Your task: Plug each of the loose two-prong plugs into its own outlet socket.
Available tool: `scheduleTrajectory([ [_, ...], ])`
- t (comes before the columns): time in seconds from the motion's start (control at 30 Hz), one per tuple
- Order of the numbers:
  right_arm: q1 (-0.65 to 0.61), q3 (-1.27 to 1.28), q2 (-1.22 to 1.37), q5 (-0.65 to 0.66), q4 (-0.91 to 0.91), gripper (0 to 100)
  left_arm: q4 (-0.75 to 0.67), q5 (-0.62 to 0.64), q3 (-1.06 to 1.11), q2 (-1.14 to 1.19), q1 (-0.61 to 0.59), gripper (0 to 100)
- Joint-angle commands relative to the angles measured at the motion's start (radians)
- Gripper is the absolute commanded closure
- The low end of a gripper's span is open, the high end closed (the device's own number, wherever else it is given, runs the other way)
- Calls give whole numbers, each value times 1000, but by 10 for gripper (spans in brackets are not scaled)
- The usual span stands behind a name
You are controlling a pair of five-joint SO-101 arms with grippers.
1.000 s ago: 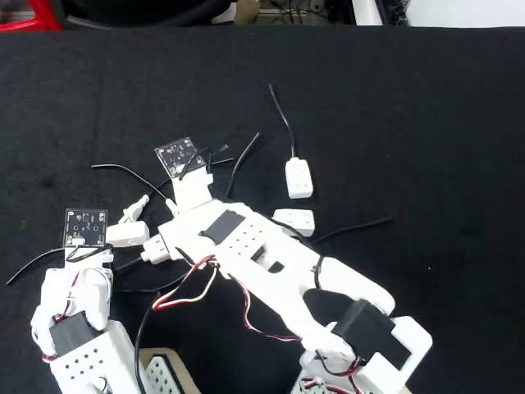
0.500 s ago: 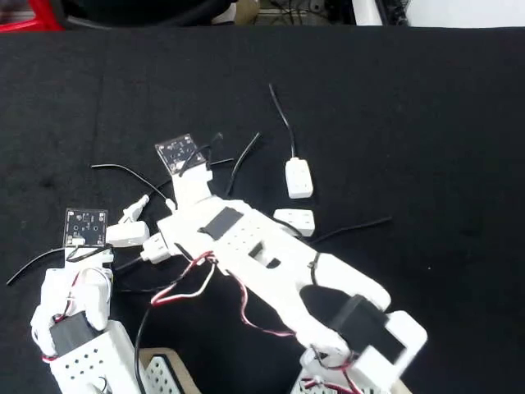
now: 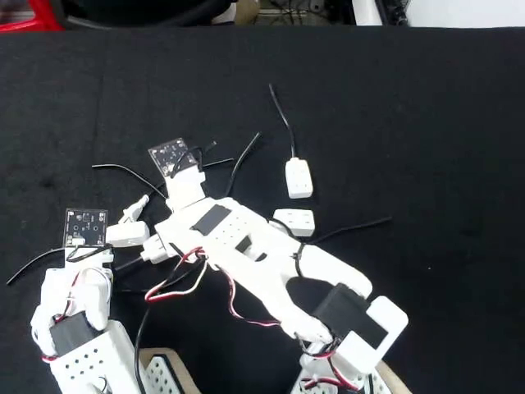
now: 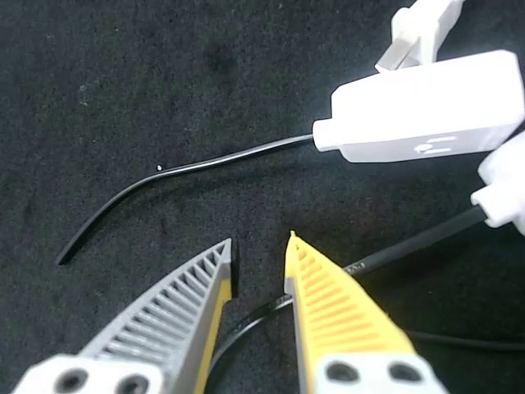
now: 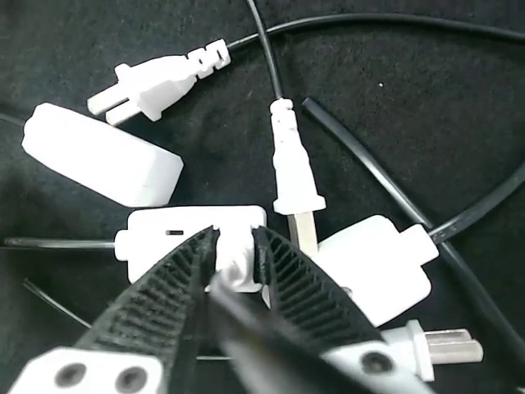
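The right gripper (image 5: 234, 238) is the one at work. Its black fingers are pressed onto a small white piece, which I take to be a plug (image 5: 234, 263), though the fingers hide most of it. It sits tight against the end of a socket block (image 5: 172, 234) that lies flat on the black table (image 3: 410, 107), under the outstretched right arm (image 3: 246, 246). The step in hand looks like seating this plug in its socket.

The left gripper (image 4: 259, 242) hangs low over the table. Its grey and yellow fingers are a little parted and grip nothing, and a black cable (image 4: 250, 320) runs along the table beneath them. Just beyond lies a second block (image 4: 426, 107). Beside it is a spare plug (image 4: 418, 33) with its prongs bare, in no socket.

From where I stand, the next move calls for a straight push along the line of the prongs. The block lies free on the table and would likely slide or swing away under a crooked shove, so something has to hold it. The left gripper is near enough to brace it. Once the plug is home, the right fingers should let go cleanly, so they do not drag it back out. The spare plug would come after that. It needs to be gripped by its body and turned so its prongs face the second block's slots.
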Motion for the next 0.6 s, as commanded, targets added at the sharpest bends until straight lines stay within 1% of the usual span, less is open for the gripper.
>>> scheduleTrajectory([
  [0.0,-26,1,-1,23,21,956,-23,-9,18,-11,13,884],
  [0.13,-32,1,-2,23,23,766,-23,-9,16,-11,13,884],
  [0.2,-32,-5,-10,54,51,668,-23,-9,15,-11,15,884],
  [0.27,-34,-19,-44,64,109,613,-23,-9,10,-11,16,884],
  [0.33,-31,-33,-107,64,189,606,-23,-23,13,-9,51,884],
  [0.4,-28,-41,-188,68,278,606,-14,-74,-7,-6,90,884],
  [0.5,-28,-42,-334,72,422,606,3,-81,-47,-5,137,884],
  [0.57,-25,-42,-437,123,523,606,26,-78,-85,-3,170,884],
])
